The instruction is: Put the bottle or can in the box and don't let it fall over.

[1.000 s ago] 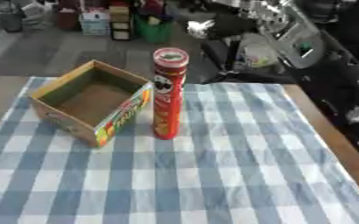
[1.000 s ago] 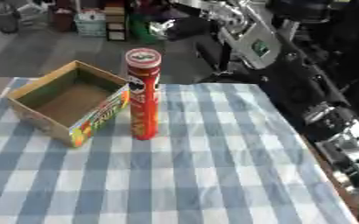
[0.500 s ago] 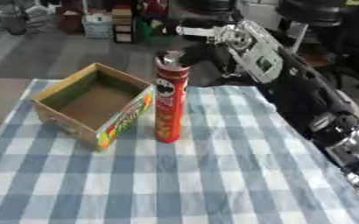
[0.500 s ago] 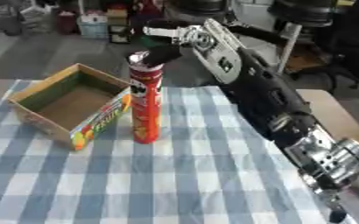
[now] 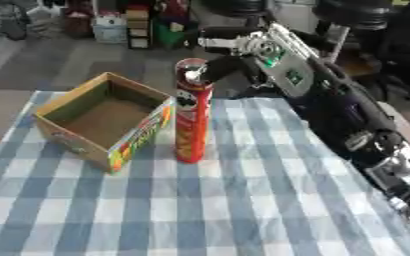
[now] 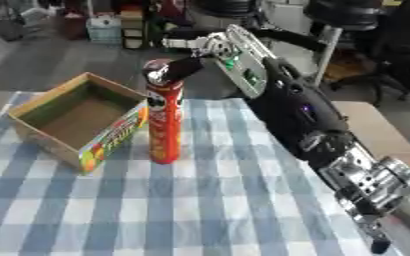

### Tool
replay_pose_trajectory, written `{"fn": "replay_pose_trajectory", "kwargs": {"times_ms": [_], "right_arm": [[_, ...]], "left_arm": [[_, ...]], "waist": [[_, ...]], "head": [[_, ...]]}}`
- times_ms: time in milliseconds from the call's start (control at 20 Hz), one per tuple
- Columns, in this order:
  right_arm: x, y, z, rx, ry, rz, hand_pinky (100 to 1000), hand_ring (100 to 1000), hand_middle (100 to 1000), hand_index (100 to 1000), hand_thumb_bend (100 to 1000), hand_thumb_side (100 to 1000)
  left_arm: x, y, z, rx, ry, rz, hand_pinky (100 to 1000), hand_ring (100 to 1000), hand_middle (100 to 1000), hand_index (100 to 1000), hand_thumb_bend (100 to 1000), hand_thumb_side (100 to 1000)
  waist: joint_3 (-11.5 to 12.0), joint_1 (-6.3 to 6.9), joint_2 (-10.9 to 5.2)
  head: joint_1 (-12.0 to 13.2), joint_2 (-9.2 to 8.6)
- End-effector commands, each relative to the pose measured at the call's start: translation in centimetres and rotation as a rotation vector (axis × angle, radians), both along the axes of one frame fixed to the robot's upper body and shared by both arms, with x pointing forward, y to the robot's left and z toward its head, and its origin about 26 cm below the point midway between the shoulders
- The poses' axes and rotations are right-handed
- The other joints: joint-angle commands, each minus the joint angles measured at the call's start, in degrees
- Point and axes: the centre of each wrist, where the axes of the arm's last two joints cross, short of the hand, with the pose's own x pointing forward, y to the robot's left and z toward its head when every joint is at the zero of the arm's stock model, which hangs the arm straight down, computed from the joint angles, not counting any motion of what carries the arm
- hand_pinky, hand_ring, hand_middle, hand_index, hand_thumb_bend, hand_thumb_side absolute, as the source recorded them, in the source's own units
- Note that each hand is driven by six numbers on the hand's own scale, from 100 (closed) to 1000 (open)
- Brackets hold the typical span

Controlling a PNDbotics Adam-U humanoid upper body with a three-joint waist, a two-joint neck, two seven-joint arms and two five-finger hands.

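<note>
One robot hand in view: the right robot hand (image 5: 215,64), on an arm that comes in from the right side and stretches across the desk toward the can.
Robot hand state: dark fingers (image 6: 180,67) reach down to the rim of the can top; whether they are curled round it or only touching cannot be told.
Left robot hand: shows in neither view.
Can appearance: tall, slim red can (image 5: 191,112) with a printed face logo on the upper body, a yellow band lower down and a pale round lid.
Can location: on the blue-and-white checked cloth (image 5: 243,200) covering the desk, just beside the right wall of the box, outside it.
Can orientation: upright, long axis vertical, lid up, base flat on the cloth.
Box: open cardboard box (image 5: 103,120), brown floor and dark green walls inside, colourful printed front wall; nothing visible inside it.
</note>
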Motion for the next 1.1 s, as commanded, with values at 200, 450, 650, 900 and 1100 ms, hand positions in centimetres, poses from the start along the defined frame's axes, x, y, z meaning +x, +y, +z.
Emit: {"fn": "replay_pose_trajectory", "kwargs": {"times_ms": [200,450,650,900,1100], "right_arm": [[-0.03,-0.46,0.79,-0.056,-0.012,-0.054,1000,1000,1000,1000,164,743],[0.04,-0.49,0.39,-0.094,0.028,-0.061,981,993,1000,1000,173,748],[-0.03,-0.45,0.4,-0.138,0.056,-0.055,906,940,988,1000,186,767],[-0.31,-0.27,0.77,-0.202,0.059,-0.045,763,830,951,1000,212,785],[-0.52,-0.21,0.96,-0.251,0.036,-0.045,595,681,878,979,234,786]], "left_arm": [[0.04,-0.15,0.7,0.008,-0.027,-0.01,701,548,546,660,100,722],[0.03,-0.13,0.72,0.007,-0.028,-0.009,701,548,546,660,100,722],[0.03,-0.14,0.75,0.006,-0.029,-0.009,702,548,545,660,100,722],[0.03,-0.16,0.79,0.005,-0.031,-0.01,702,548,545,660,100,722],[0.03,-0.15,0.83,0.004,-0.033,-0.008,702,548,545,661,100,722]], "waist": [[0.1,0.36,-0.46],[0.2,0.36,-0.5],[0.2,0.36,-0.56],[0.2,0.33,-0.59],[0.3,0.3,-0.61]], "head": [[-0.5,-0.35],[-0.4,-0.45],[-0.3,-0.45],[-0.2,-0.47],[-0.1,-0.61]]}}
